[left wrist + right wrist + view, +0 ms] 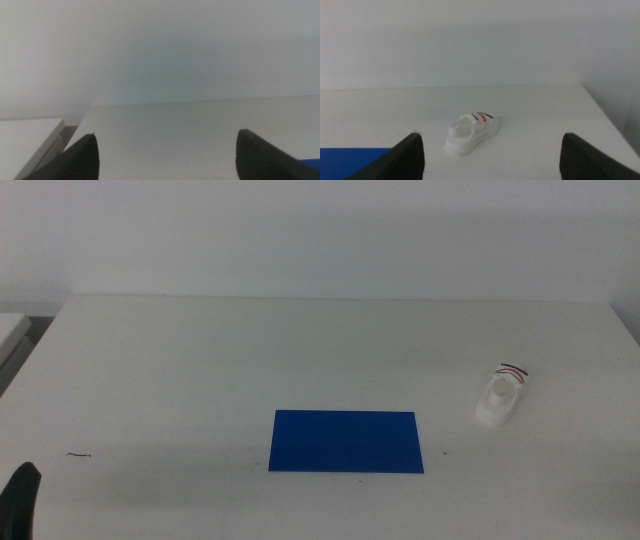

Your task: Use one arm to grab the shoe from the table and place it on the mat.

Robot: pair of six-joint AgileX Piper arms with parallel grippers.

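Observation:
The small white shoe (499, 396) with black and red straps lies on the white table (200, 360) at the right, apart from the dark-blue mat (346, 442) at the front centre. In the right wrist view the shoe (471, 132) lies ahead between my right gripper's (492, 150) open jaws, at a distance, and a corner of the mat (350, 162) shows. My left gripper (165, 150) is open and empty; its dark tip (20, 498) waits at the bottom left edge of the middle view. The right arm is out of the middle view.
A thin dark mark (79, 454) lies on the table near the front left. A second white surface (12, 328) stands beyond the table's left edge. A white wall rises behind the table's far edge.

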